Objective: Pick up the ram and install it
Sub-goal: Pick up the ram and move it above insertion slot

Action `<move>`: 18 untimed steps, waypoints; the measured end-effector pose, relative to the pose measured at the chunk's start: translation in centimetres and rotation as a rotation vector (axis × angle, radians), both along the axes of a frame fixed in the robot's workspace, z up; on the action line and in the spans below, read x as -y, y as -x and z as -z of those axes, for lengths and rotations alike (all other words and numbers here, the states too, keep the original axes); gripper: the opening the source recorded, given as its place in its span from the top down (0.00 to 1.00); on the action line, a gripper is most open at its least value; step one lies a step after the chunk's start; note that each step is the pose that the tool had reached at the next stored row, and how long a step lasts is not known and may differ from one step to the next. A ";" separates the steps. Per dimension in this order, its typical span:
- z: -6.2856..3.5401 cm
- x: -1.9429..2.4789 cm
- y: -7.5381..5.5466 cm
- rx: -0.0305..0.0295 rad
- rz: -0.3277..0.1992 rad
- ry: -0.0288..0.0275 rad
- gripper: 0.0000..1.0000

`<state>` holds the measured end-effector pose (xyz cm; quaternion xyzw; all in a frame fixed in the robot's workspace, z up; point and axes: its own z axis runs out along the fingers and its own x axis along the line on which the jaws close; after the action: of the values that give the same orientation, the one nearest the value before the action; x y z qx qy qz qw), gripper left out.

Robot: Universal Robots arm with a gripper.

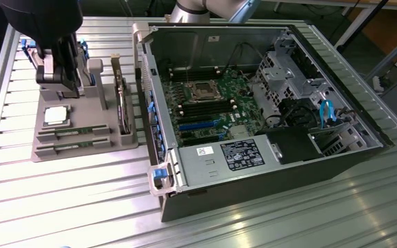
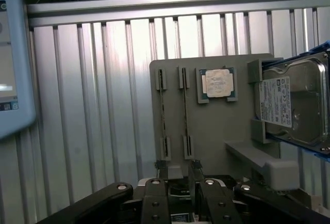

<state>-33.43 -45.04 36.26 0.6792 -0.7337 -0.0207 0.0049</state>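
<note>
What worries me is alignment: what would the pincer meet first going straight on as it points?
The open pincer would probably meet the gray holder at the ends of the two ram sticks, or a stick's end itself; depth is unclear from the wrist view.

Robotics lab workbench: slatted aluminium table (image 1: pixel 81 196), opened computer case (image 1: pixel 254 199), grey parts fixture (image 1: pixel 88 118)

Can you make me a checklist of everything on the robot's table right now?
Surface: ribbed silver metal table.
Job's things: two thin green ram sticks standing on edge in the grey plastic holder; open black computer case with green motherboard.
Clutter: square silver CPU chip and silver hard drive, on the holder.
End effector: black end effector, open, holding nothing, over the holder.
Cables: blue cable and black cables inside the case.
Surroundings: pale blue device, unclear what.
</note>
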 end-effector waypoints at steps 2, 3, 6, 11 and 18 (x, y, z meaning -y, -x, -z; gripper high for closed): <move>0.10 0.04 0.0 0.0000 0.000 0.0000 0.71; 0.14 0.06 0.0 0.0000 0.000 0.0000 0.71; 0.28 0.14 0.0 0.0000 0.000 0.0001 0.71; 0.54 0.35 0.0 0.0001 0.000 -0.0001 0.71; 0.87 0.66 0.0 0.0000 0.000 0.0000 0.71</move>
<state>-33.43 -45.70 35.39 0.6792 -0.7337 -0.0206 0.0049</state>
